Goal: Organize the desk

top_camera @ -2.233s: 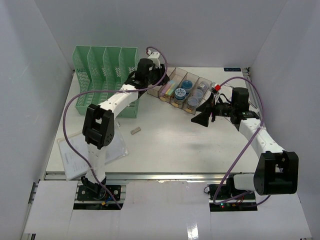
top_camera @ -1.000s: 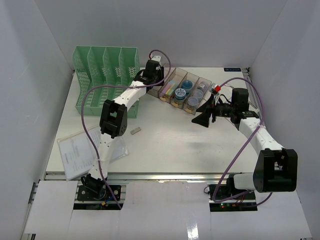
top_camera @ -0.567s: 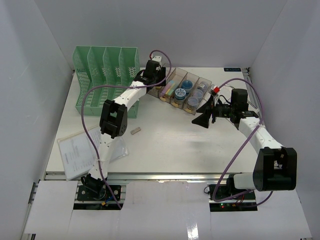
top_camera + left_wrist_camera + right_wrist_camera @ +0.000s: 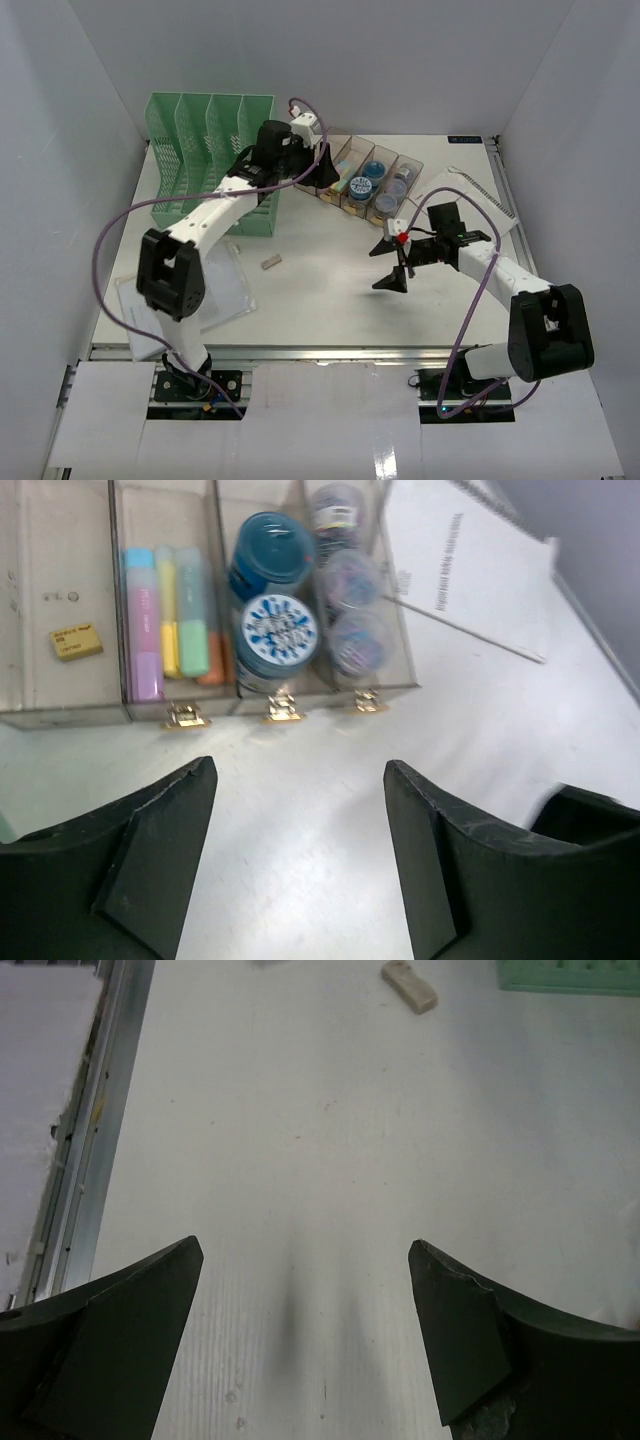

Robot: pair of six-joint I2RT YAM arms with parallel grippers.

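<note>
The white desk (image 4: 330, 290) carries the loose items. My left gripper (image 4: 322, 172) hovers just in front of the clear tray (image 4: 415, 162), open and empty; in the left wrist view its fingers (image 4: 298, 768) frame bare desk below the tray's front wall (image 4: 60, 717). The tray holds a small yellow block (image 4: 76, 640), highlighters (image 4: 165, 620), blue lidded jars (image 4: 270, 630) and small jars (image 4: 350, 590). My right gripper (image 4: 390, 265) hangs open over the middle of the desk, its fingers (image 4: 305, 1247) empty. A beige eraser (image 4: 270, 262) lies loose to its left, seen as a small block (image 4: 409, 985).
A green file rack (image 4: 205, 160) stands at the back left. A sleeved document (image 4: 170, 300) lies at the front left. A spiral notebook (image 4: 470, 200) lies right of the tray. The aluminium rail (image 4: 330, 350) runs along the front edge.
My left gripper opened and drew back from the tray. My right arm swung from beside the tray toward the desk's middle, uncovering the notebook.
</note>
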